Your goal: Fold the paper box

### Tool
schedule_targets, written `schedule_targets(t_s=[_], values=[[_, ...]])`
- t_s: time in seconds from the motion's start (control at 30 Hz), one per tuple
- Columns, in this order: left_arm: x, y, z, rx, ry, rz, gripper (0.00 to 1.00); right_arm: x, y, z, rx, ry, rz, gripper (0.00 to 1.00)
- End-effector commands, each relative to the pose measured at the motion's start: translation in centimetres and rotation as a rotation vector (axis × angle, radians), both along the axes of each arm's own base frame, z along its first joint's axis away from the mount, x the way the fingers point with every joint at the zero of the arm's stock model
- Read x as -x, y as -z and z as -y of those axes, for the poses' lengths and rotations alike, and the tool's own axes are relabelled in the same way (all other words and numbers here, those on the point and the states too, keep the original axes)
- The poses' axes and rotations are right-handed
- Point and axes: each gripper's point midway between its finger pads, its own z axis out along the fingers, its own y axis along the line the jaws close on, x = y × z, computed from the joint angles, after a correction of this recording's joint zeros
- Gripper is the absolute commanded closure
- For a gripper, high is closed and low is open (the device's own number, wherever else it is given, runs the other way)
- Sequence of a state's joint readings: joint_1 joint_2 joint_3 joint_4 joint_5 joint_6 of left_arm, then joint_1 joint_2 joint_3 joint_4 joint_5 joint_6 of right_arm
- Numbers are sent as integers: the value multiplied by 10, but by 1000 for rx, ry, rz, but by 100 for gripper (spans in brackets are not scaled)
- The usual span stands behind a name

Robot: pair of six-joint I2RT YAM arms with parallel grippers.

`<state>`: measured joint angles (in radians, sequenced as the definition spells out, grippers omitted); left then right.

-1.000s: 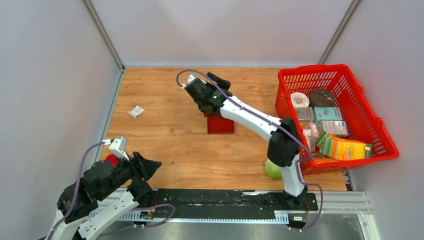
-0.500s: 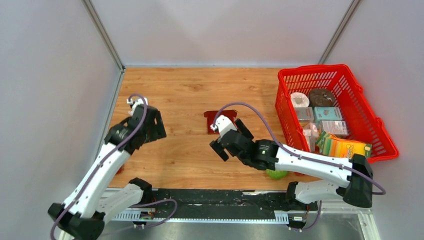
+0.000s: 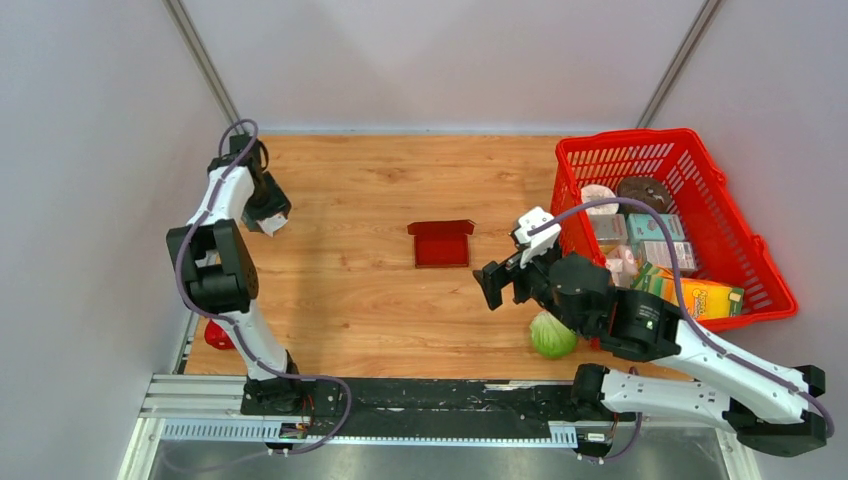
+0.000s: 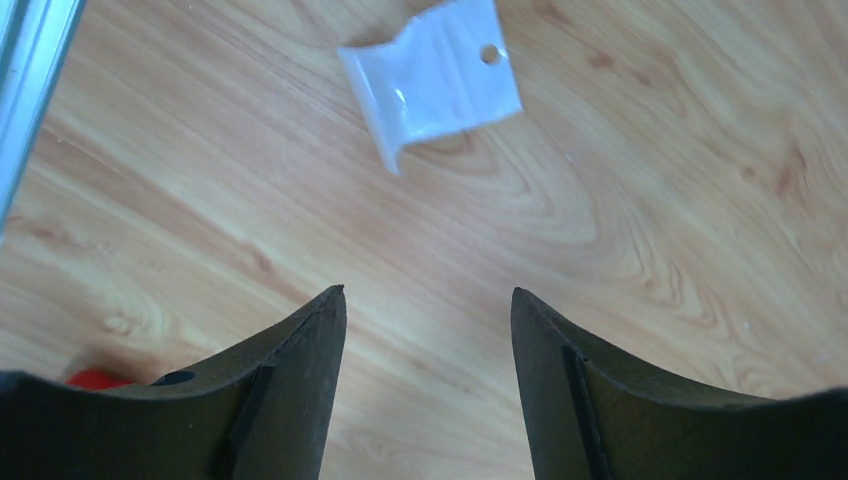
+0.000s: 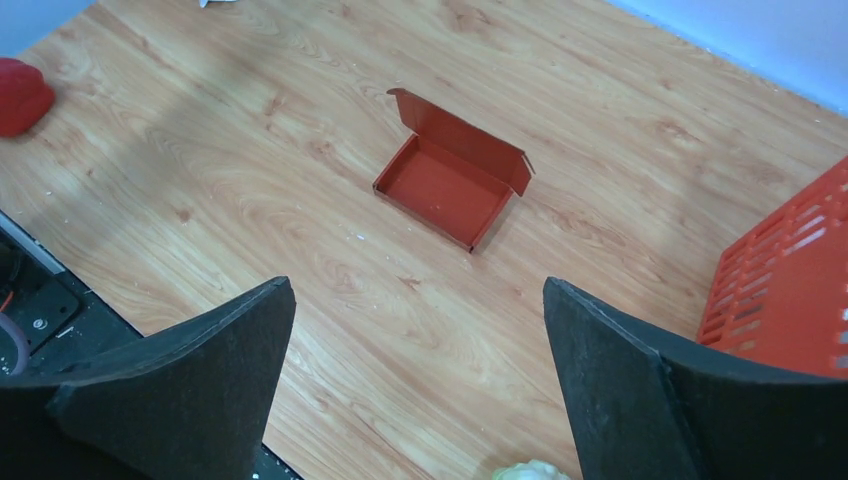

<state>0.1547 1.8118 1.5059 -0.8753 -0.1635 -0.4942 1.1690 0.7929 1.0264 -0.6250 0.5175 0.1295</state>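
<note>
Hovering over the desk (image 3: 350, 290) with the right hand (image 5: 417, 300) spread wide and empty, pointed nearly level toward the paper box (image 5: 445, 185). Well apart from it, on the side nearer the robot and the red mesh basket (image 3: 640, 137). Left hand (image 4: 428, 300) likewise spread, pinching nothing, hanging at the far left of the desk just short of a small white packet with a punched hole. Far from the box.

Sitting mid-desk on its own: dark red box, tray walls already standing, lid panel raised along the far edge and leaning open, small tabs at the lid's corners. Looks like the closing step, judging from that: tray formed, lid not yet down. Calls next for bringing the right hand in behind the lid, tipping it forward over the tray and tucking its front lip inside the near wall. Probably calls too for moving the left hand across to pin the light tray, likely to slide under a push.

No print visible on the box or the packet. Labelled cartons (image 3: 690, 297) inside the basket, writing too small to read from above. Green leafy vegetable (image 3: 552, 335) by the basket and red pepper (image 3: 218, 335) at the near-left edge, both bare of writing.
</note>
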Motion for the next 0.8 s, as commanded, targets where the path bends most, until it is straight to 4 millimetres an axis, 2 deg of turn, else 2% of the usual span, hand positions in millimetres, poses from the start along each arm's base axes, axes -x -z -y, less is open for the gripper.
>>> schedule_targets(t_s=[0.0, 0.2, 0.27, 0.37, 0.5, 0.6, 0.7, 0.77], values=[[-37, 8, -15, 140, -113, 127, 30, 0, -24, 24, -19, 38, 58, 0], [-54, 43, -46, 124, -262, 37, 29, -4, -35, 40, 0, 72, 116, 0], [-51, 57, -48, 122, -288, -12, 30, -6, -35, 44, 17, 90, 130, 0], [-52, 62, -51, 113, -316, -22, 33, -9, -34, 45, 32, 100, 133, 0], [-37, 60, -60, 53, -370, -52, 35, -9, -33, 42, 34, 92, 131, 0], [-32, 60, -63, 29, -384, -42, 36, -7, -34, 43, 28, 89, 129, 0], [-33, 65, -62, 34, -377, -58, 47, -7, -36, 45, 16, 90, 130, 0], [-35, 69, -61, 44, -375, -66, 50, -6, -36, 46, 15, 94, 130, 0]])
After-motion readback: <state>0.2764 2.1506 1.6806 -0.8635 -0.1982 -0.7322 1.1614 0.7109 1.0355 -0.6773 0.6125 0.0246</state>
